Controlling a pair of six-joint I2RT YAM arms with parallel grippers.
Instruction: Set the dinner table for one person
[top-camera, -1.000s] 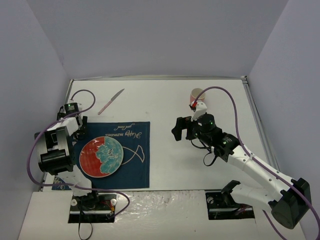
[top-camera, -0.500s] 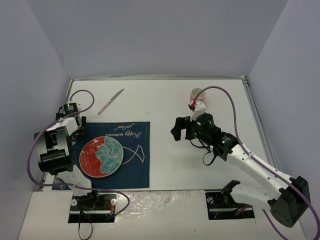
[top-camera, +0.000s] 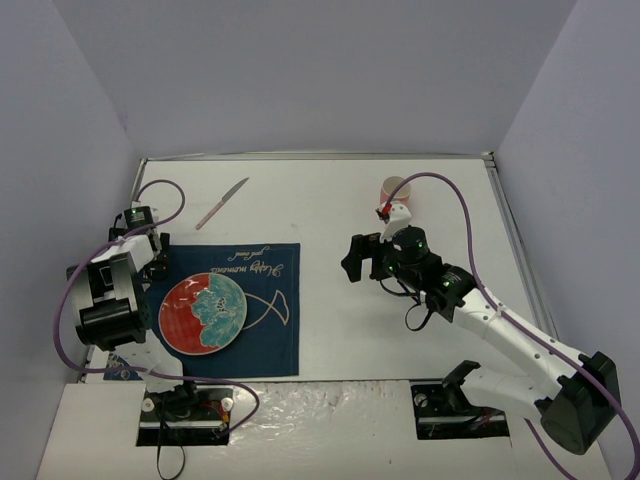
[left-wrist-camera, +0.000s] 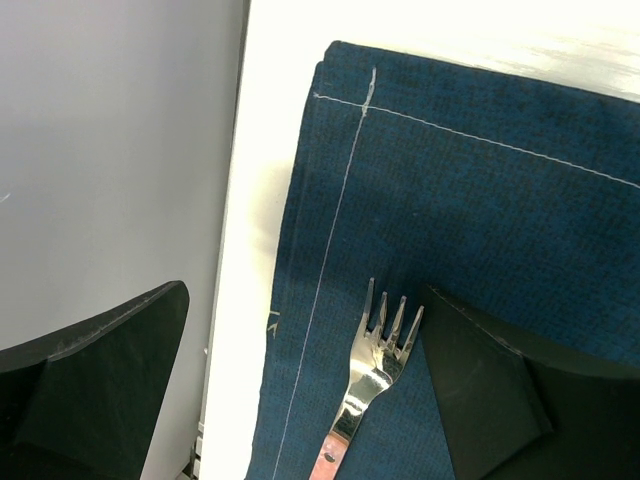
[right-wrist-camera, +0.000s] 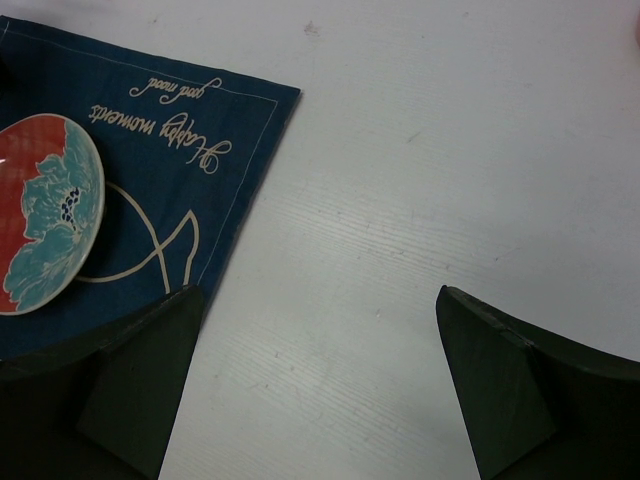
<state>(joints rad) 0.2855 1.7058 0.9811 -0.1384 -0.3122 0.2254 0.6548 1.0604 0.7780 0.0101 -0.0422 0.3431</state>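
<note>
The white dinner table (top-camera: 330, 200) holds a navy placemat (top-camera: 262, 320) with a red and teal plate (top-camera: 203, 313) on its left half. My left gripper (top-camera: 157, 262) is open over the placemat's far left corner. In the left wrist view its jaws (left-wrist-camera: 305, 300) stand wide apart around a silver fork (left-wrist-camera: 385, 345) with a pinkish handle, which lies flat on the placemat (left-wrist-camera: 480, 220) close to the right finger. My right gripper (top-camera: 351, 261) is open and empty above bare table right of the placemat (right-wrist-camera: 318, 300). The plate (right-wrist-camera: 45, 215) shows at that view's left edge.
A pink-handled knife (top-camera: 222, 203) lies at the far left beyond the placemat. A cup (top-camera: 395, 190) stands at the far right, behind my right arm. The grey side wall (left-wrist-camera: 110, 150) is close to my left gripper.
My left wrist has shifted slightly to the left. My right gripper has edged a little left. Nothing was taken hold of or let go.
</note>
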